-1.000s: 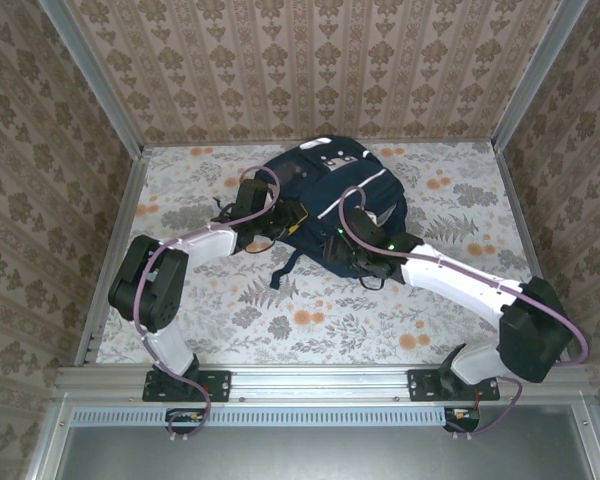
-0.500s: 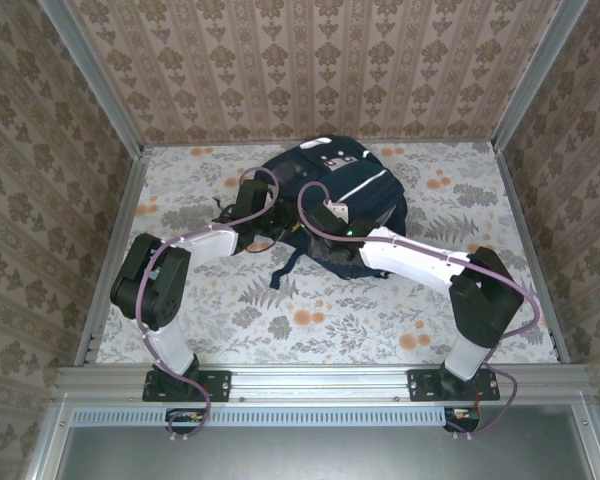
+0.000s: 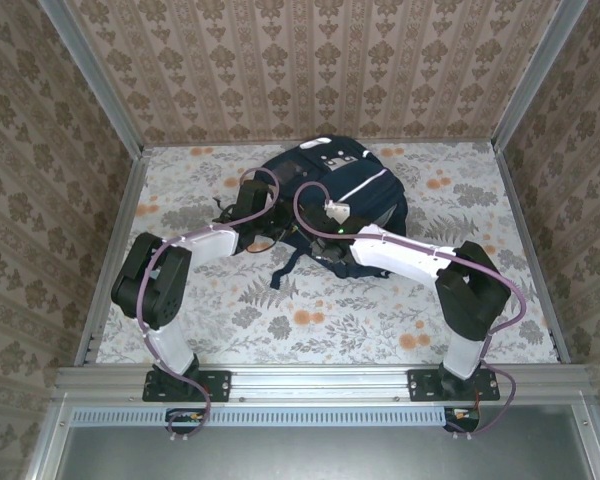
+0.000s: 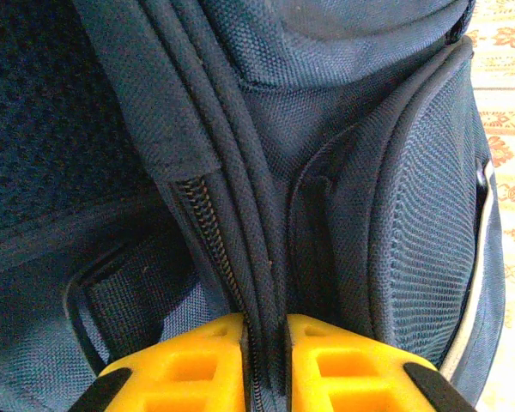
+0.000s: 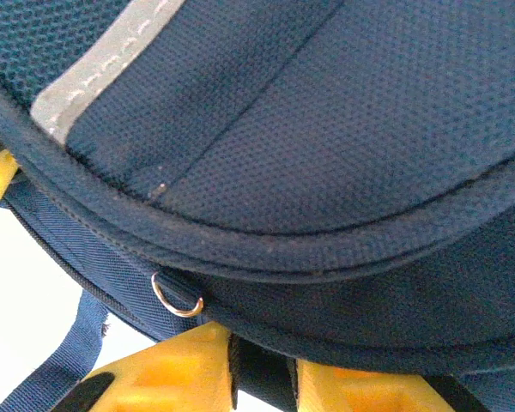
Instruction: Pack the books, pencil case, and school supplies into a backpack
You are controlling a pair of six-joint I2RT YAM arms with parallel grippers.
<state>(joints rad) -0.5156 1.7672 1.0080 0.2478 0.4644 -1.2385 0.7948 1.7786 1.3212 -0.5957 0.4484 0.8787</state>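
The backpack (image 3: 330, 190) is coloured navy, crossed by a white stripe (image 3: 365, 187). The table (image 3: 320, 320) is covered in pale floral print, with orange blooms and seemingly grey-green leaves. The fingers (image 4: 197, 369) are coloured yellow-orange.

The yellow jaws of the right gripper (image 5: 262, 378) pinch a dark fold at the lower edge of the navy backpack (image 5: 326, 129), just beside a small metal ring (image 5: 177, 297) and below a grey stripe (image 5: 94, 77).
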